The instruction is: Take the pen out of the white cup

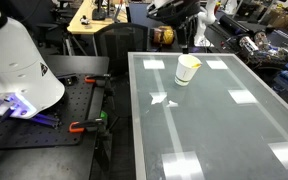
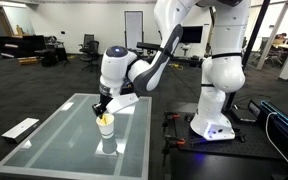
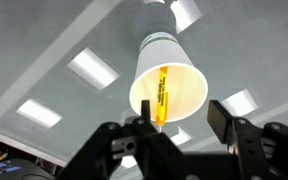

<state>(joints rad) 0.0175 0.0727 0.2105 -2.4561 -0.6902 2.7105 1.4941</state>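
The white cup (image 3: 159,50) stands upright on the glass table (image 3: 44,60). In the wrist view I look down into it. The yellow pen (image 3: 162,95) leans inside, its upper end at the rim near one finger. My gripper (image 3: 182,125) is open and hovers just above the cup's mouth, holding nothing. The pen end lies beside one finger, with a wide gap to the opposite finger. In an exterior view the gripper (image 2: 104,106) hangs right over the cup (image 2: 106,126). In an exterior view the cup (image 1: 187,70) stands near the table's far end, and the gripper is hard to make out.
The glass table (image 1: 214,130) reflects the ceiling lights. A black perforated bench with orange clamps (image 1: 79,126) and the robot base (image 1: 14,60) stand beside it. The white robot pedestal (image 2: 219,120) stands next to the table. A white flat object (image 2: 22,128) lies on the floor.
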